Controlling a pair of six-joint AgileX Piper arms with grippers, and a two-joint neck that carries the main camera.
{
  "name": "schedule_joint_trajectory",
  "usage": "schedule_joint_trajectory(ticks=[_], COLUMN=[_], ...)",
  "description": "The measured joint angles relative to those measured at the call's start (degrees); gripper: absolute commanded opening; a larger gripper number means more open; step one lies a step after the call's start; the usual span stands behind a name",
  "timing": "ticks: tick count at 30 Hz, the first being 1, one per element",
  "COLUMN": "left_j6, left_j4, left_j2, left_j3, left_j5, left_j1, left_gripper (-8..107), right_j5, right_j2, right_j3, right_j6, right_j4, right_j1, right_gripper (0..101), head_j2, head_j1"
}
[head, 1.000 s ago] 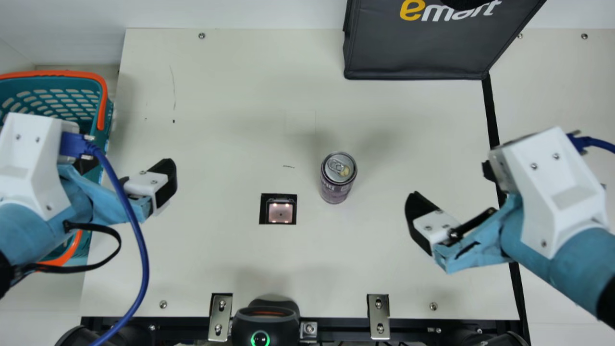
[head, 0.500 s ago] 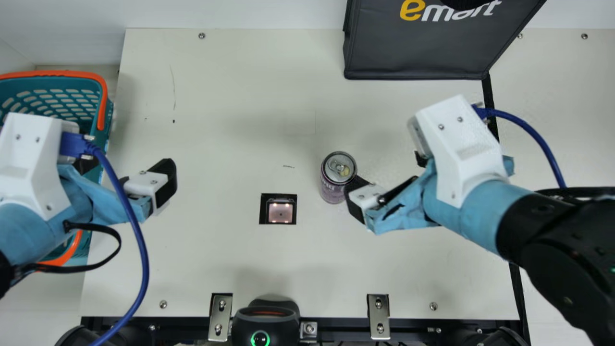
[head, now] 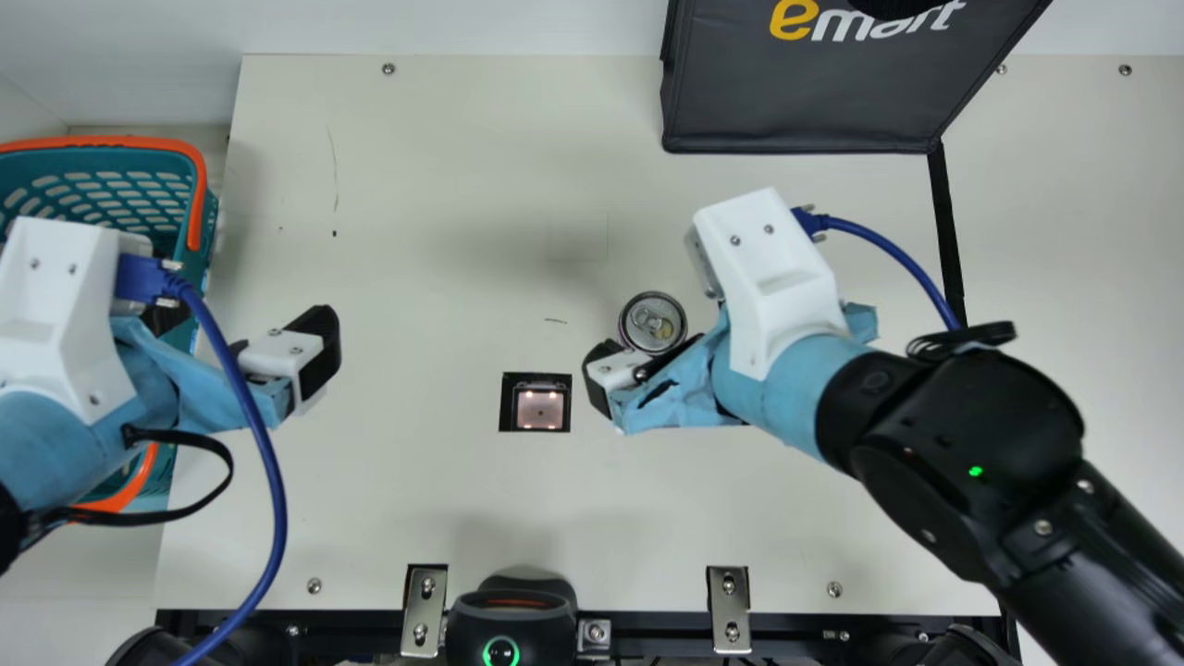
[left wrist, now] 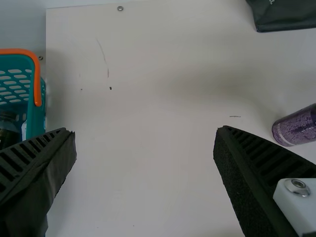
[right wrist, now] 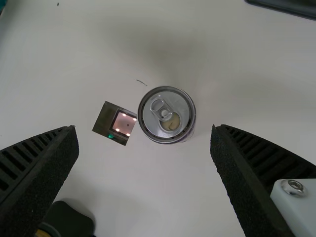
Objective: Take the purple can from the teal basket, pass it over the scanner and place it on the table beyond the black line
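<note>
Main view, ctr: R gripper (head: pixel 614 373), fingers spread, by can (head: pixel 653 322) (upright, w/ scanner (head: pixel 540 410) to its lower L). Frame L: L gripper (head: pixel 282 355), fingers also apart.

Noted: purple can (head: pixel 653 322) upright on cream table (head: pixel 416 185), silver pull-tab end up, near lit scanner window (head: pixel 540 410), short of black line (head: pixel 945 222); teal basket (head: pixel 92 159), orange-handled, beside table's left edge.
</note>
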Motion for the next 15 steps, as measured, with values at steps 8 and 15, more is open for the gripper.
schedule_joint_trajectory(ticks=[8, 15], left_j6=[0.0, 0.0], left_j4=[0.0, 0.0], left_j2=[0.0, 0.0], left_j3=[0.0, 0.0], left_j5=[0.0, 0.0], left_j1=[0.0, 0.0], left_gripper=[90, 90], right_j5=[-1.4, -2.2], right_j2=[3.3, 5.5], right_j3=[1.1, 2.1], right_j6=[3.4, 6.3], right_j4=[-4.1, -8.7], right_j1=[3.0, 3.7], right_gripper=[95, 95], head_j2=[0.1, 0.0], head_j1=[0.0, 0.0])
